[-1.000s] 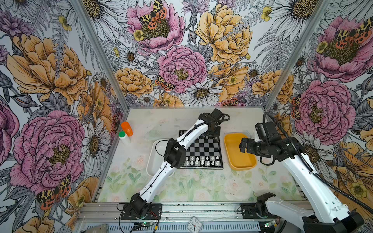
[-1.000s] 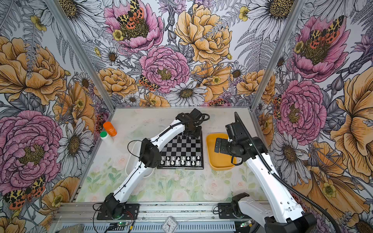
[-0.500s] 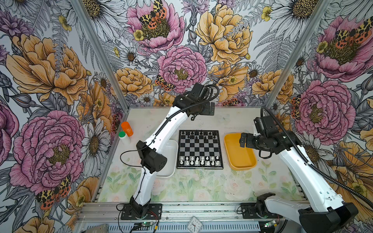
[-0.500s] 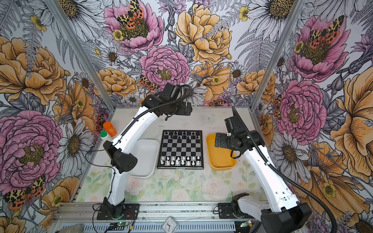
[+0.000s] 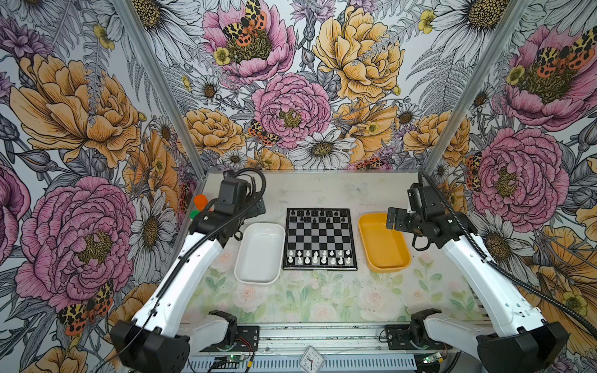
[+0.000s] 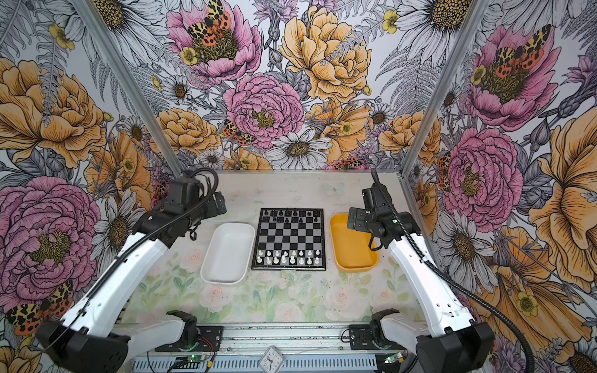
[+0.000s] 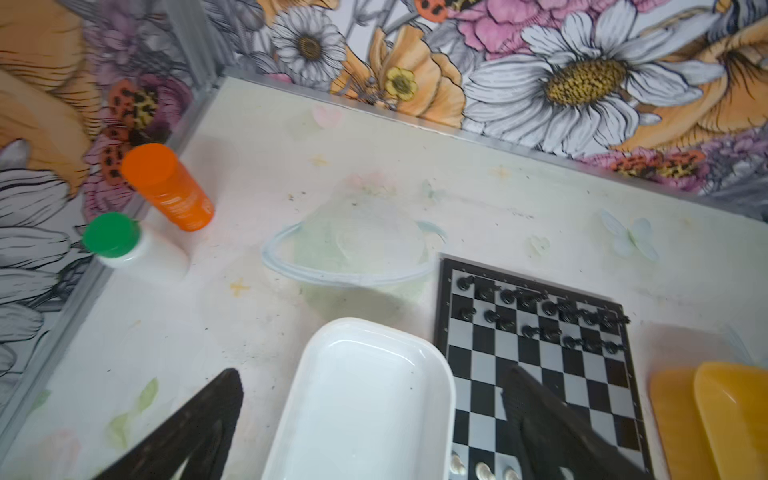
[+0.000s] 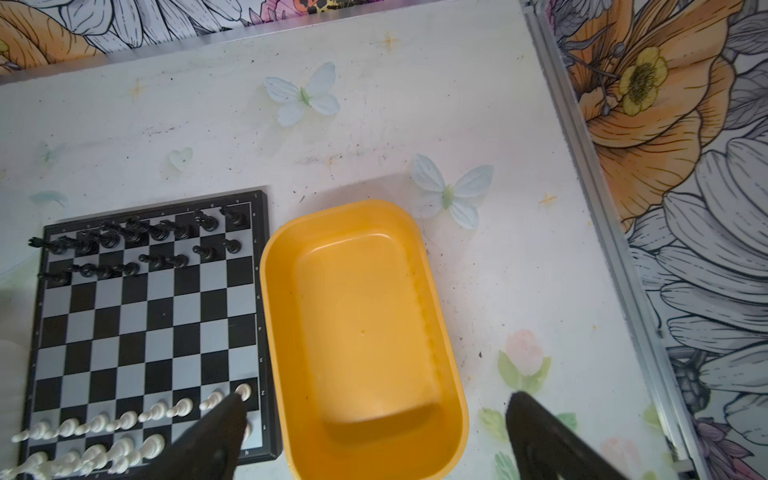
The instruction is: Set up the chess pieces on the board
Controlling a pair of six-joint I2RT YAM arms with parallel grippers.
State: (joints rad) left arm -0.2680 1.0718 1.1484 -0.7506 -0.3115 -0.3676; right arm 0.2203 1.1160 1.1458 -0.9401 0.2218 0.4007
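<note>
Chess pieces point(image 5: 315, 257): read as ranked in two rows at each end of the board point(image 5: 320, 235), with white tray point(image 5: 258, 248) and yellow tray point(image 5: 384, 245) beside it bare; note left pincer point(image 7: 372, 376) and right pincer point(image 8: 376, 399) released, empty, off its sides, likely sparing the rows.

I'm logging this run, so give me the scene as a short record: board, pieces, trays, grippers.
board: flat, between the two trays
black pieces: on the board's two far rows
white pieces: on its two near rows
white tray: left of board, nothing in it
yellow tray: right of board, nothing in it
left gripper: open, holds nothing, by white tray
right gripper: open, holds nothing, by yellow tray
</note>
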